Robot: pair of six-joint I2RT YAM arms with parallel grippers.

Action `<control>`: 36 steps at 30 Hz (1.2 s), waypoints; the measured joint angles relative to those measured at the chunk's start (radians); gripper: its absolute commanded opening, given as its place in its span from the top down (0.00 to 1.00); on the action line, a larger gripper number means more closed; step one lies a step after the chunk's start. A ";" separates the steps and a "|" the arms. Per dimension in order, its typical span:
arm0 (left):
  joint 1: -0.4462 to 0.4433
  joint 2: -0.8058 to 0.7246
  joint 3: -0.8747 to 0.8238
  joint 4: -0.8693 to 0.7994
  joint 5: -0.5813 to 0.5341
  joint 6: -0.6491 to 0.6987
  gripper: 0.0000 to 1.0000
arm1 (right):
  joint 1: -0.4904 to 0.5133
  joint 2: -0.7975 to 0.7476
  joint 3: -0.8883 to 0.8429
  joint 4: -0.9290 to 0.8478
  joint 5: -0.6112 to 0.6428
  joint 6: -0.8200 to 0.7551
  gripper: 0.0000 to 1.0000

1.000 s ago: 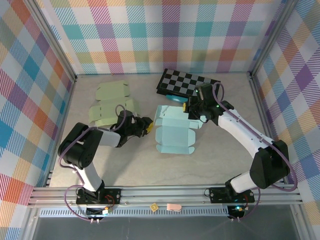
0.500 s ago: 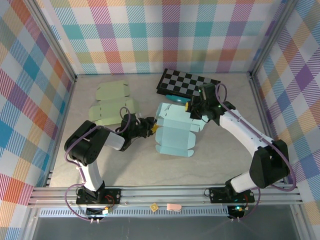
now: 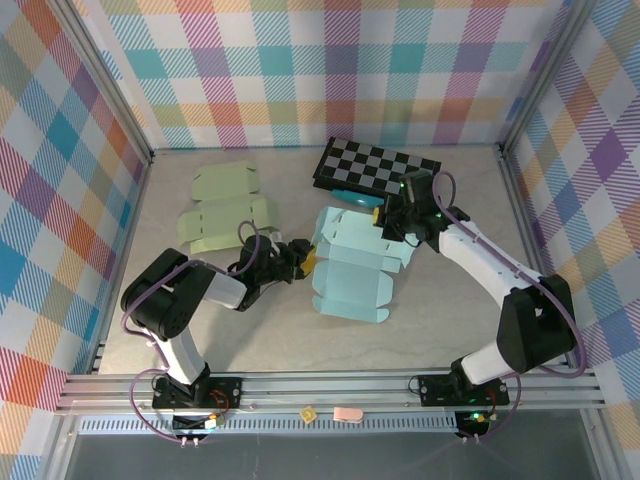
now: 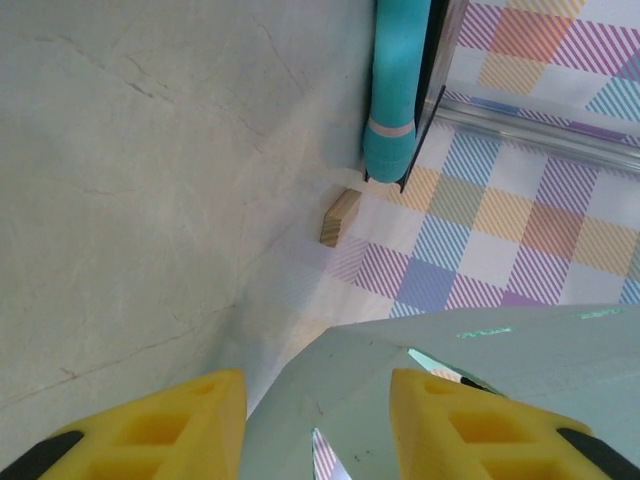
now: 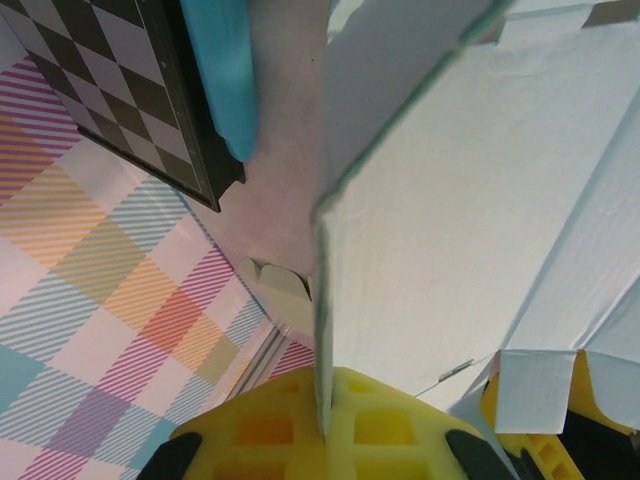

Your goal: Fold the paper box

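The light blue paper box lies partly unfolded in the middle of the table, its far panel lifted. My right gripper is at the box's far right corner, shut on the upright edge of a panel; the yellow pads pinch the sheet. My left gripper lies low at the box's left edge. Its yellow fingers stand apart, open, with a pale blue flap between them.
A flat pale green box blank lies at the back left. A black and white checkerboard sits at the back, with a teal object beside it. A small wooden block rests by the wall.
My left gripper has slid right to the box's left flap and opened wider. The right gripper has drawn the far panel slightly down and right, shifting the box a little.
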 measured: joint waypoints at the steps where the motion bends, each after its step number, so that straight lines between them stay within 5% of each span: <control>1: -0.002 -0.005 0.000 0.000 0.002 0.000 0.57 | -0.001 0.002 0.000 0.003 -0.002 0.000 1.00; 30: -0.073 -0.037 -0.019 -0.011 0.026 0.007 0.52 | -0.042 0.015 -0.053 0.078 -0.043 0.005 1.00; 36: -0.071 -0.265 0.017 -0.323 0.016 0.089 0.34 | -0.042 0.015 -0.056 0.078 -0.045 -0.027 1.00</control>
